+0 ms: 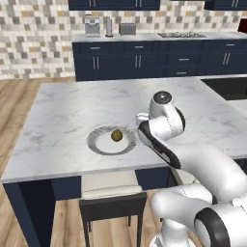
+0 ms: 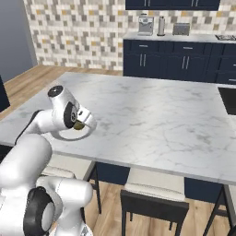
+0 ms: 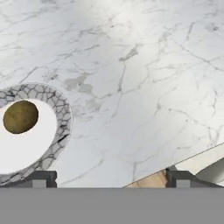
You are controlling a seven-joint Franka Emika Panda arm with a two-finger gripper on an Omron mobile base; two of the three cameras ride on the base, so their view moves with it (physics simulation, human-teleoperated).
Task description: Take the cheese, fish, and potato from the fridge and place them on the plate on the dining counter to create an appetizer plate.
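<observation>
Olive-brown potato (image 3: 20, 117) on plate (image 3: 61, 127), just left of wide-apart pincer (image 3: 111, 178).

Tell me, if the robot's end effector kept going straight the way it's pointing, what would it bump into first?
Probably the bare marble of the dining counter. The open end effector looks down at it, with the plate holding the potato off to one side. Depth is hard to judge.

The potato (image 3: 20, 117) is olive-brown, mottled. The plate (image 3: 61, 114) is white inside with a grey crackled rim. The counter (image 1: 62, 111) is white marble, grey-veined, on navy.
</observation>
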